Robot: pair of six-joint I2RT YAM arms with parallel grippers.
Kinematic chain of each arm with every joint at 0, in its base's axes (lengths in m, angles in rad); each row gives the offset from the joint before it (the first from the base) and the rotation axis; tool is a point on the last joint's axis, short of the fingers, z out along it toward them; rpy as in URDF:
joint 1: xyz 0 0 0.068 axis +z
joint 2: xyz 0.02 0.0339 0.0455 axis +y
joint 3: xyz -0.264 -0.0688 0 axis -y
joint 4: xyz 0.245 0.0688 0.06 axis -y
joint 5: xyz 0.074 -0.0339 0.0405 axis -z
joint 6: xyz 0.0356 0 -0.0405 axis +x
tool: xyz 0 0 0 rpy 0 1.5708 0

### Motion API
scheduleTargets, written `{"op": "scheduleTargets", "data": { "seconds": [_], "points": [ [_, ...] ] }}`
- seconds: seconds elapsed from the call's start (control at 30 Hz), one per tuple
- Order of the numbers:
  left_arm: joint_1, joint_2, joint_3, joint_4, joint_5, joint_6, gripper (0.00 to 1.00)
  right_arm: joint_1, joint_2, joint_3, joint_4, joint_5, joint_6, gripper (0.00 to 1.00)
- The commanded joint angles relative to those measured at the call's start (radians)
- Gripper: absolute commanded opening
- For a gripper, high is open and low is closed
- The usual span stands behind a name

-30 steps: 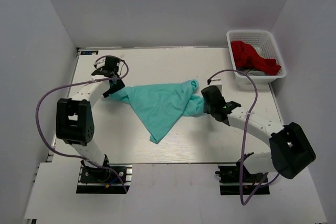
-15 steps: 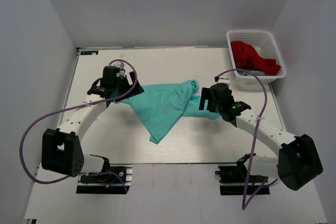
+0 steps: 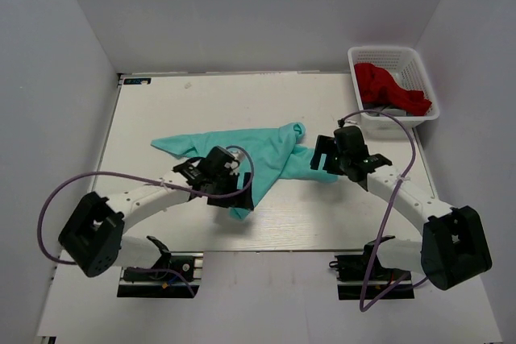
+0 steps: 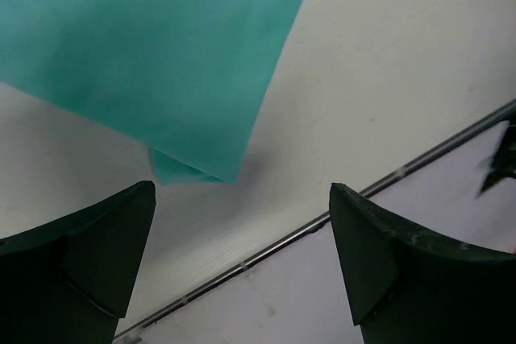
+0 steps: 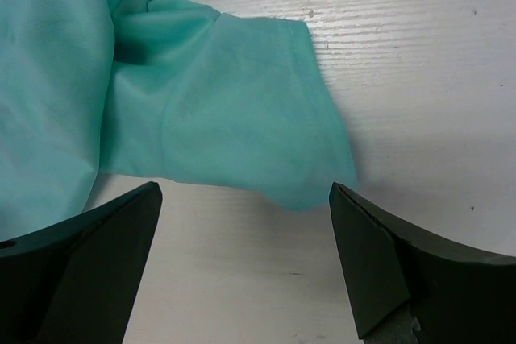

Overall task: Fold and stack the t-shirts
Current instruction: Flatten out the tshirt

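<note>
The turquoise-green t-shirt lies crumpled across the middle of the table, with one sleeve to the left, one to the right and a pointed lower tip toward the front. My left gripper hovers open and empty over that lower tip. In the left wrist view the shirt corner lies beyond the fingertips. My right gripper is open and empty at the right sleeve. In the right wrist view the sleeve lies just ahead of the jaws, untouched.
A white basket at the back right holds a red cloth. The table's front edge with its metal strip runs close under the left gripper. Grey walls enclose the table on the left, back and right.
My left arm has left the left sleeve and swung from the far left to the shirt's lower tip. The left sleeve now lies flat. The right gripper has barely moved.
</note>
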State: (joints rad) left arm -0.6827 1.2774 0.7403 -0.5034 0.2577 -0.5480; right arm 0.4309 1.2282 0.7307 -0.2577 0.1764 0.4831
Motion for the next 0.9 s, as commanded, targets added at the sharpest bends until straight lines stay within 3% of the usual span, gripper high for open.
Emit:
{"op": "scheduleTargets", "data": {
  "seconds": [0.0, 0.17, 0.33, 0.4, 0.43, 0.53, 0.73, 0.87],
  "points": [
    [-0.089, 0.094, 0.02, -0.087, -0.113, -0.012, 0.98, -0.017, -0.006, -0.036, 0.032, -0.081, -0.02, 0.9],
    [-0.149, 0.238, 0.1, -0.15, -0.27, -0.021, 0.8, -0.037, -0.032, -0.048, 0.034, -0.072, -0.023, 0.9],
    [-0.195, 0.309, 0.123, -0.118, -0.313, -0.03, 0.64, -0.046, -0.033, -0.066, 0.035, -0.061, -0.02, 0.9],
    [-0.195, 0.318, 0.133, -0.106, -0.322, -0.03, 0.5, -0.05, -0.027, -0.08, 0.044, -0.067, -0.018, 0.9],
    [-0.195, 0.327, 0.142, -0.106, -0.337, -0.03, 0.35, -0.049, -0.018, -0.088, 0.048, -0.066, -0.012, 0.9],
    [-0.195, 0.327, 0.172, -0.127, -0.365, -0.041, 0.0, -0.054, 0.008, -0.094, 0.057, -0.058, -0.003, 0.9],
    [-0.195, 0.243, 0.208, -0.107, -0.335, -0.021, 0.0, -0.052, 0.074, -0.089, 0.083, -0.11, -0.04, 0.81],
    [-0.195, 0.168, 0.208, -0.058, -0.302, -0.01, 0.0, -0.052, 0.145, -0.079, 0.109, -0.028, -0.002, 0.78]
  ]
}}
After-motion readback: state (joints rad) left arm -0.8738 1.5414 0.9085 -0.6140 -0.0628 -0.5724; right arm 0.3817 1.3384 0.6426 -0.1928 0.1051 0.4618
